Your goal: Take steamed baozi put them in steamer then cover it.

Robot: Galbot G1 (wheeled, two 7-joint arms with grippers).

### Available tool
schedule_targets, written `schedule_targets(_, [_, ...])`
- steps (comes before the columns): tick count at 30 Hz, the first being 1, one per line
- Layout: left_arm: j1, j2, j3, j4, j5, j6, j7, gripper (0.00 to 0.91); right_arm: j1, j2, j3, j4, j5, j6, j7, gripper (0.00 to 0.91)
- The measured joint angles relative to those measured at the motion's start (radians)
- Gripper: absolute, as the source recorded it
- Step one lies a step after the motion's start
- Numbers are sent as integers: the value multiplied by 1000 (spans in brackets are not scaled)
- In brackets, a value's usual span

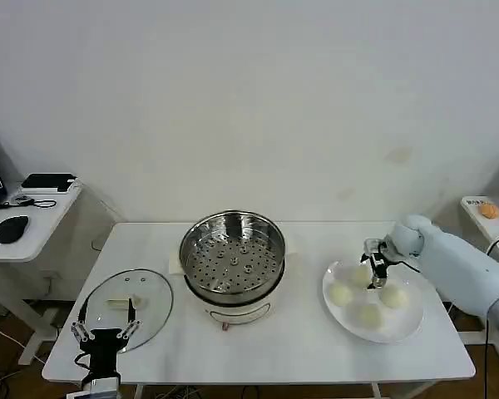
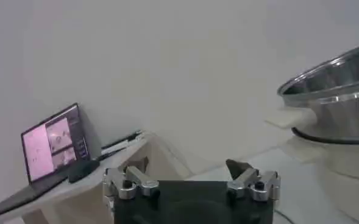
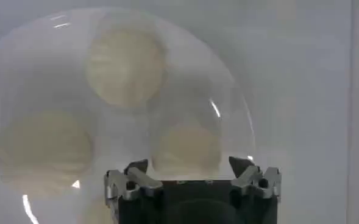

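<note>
Soft dough could dent or slip if the right gripper (image 3: 189,165), fingers apart just above the steamed baozi (image 3: 186,149) between them, closes off-centre.

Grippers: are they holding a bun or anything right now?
No, both are open: the right gripper hovers over the baozi on the plate, the left gripper by the lid.
</note>
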Motion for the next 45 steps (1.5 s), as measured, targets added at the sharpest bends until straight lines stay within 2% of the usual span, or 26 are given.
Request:
schedule_targets(4, [2,-2,0,1,1,-4,0,907,-3,9,1,-10,-3,-3,5,695])
schedule_targets(5, [3,-2,0,1,1,-4,-1,907,-4,11,2,-12,-4,-4,6,695])
schedule_targets(6, [3,-2,0,1,1,-5,-1,907,-4,12,3,-13,-4,-4,7,655])
schedule_targets(16, [8,-4,-2,-3,1,-6,-4,907,3,13,0,-12,0,-6,5,655])
schedule_targets(22, [10,-2,-2,-5,1,-7,-5,907,35,-12,-23,23,20,-5,-15,655])
schedule_targets(29, [3,9,1,0,-2,-6,-4,907,142,-66,-83,104,75,-17,-33,665])
schedule_targets(34, [-2,18,2,9,-8,-7,-5,907,258,-72,-147,156,139,-31,-35,665])
schedule_targets(39, [-9,29,-3,16,-17,-7,-6,907,405,-37,-233,170,216,-37,-29,665])
schedule_targets(45, [-17,42,-16,16,-33,-4,-6,907,525,70,-300,161,296,-41,-21,665])
